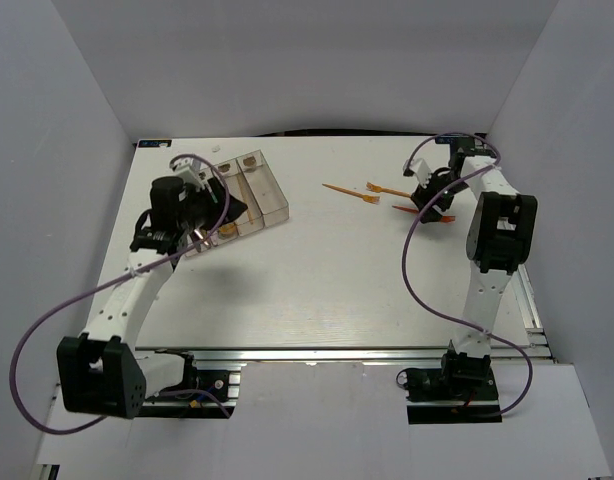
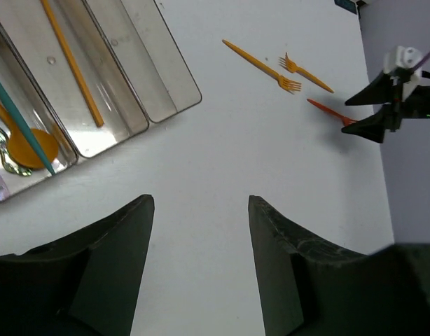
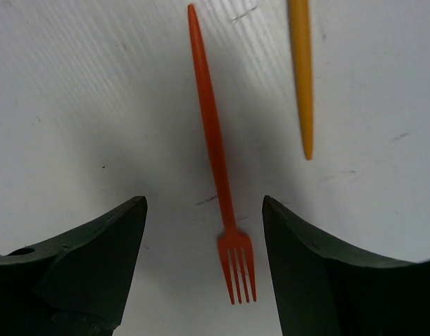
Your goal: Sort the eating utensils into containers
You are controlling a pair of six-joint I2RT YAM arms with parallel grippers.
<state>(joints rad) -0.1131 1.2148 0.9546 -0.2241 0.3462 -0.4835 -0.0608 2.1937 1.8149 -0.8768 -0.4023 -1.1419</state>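
At far left of the tabletop [image 1: 317, 280]: containers [image 2: 166, 70], four clear bins joined in a row, lying at an angle. Contents I can count from the left wrist view: one orange stick [image 2: 71, 63] in the second bin from the outer end, and one teal stick [image 2: 19, 115] plus one yellow spoon [image 2: 29, 143] in the next. The last bin is mostly cut off by the frame edge; there's something clear in it that I can't identify.

Left gripper [image 2: 201, 203] hangs over the near end of the bins, jaws spread, nothing between them.

Far right of the tabletop, three forks loose and well apart from the bins: two yellow-orange forks [image 2: 260, 64] [image 2: 306, 70] lie near each other, not touching. One red-orange fork [image 3: 218, 161] is just beside them.

Right gripper [image 3: 202, 203] is low over the red-orange fork, jaws spread. One finger sits on each side of the handle near the tines, with a gap on both sides and no contact visible. The fork lies flat on the tabletop. The tip of one yellow-orange handle shows just beyond it in the right wrist view.
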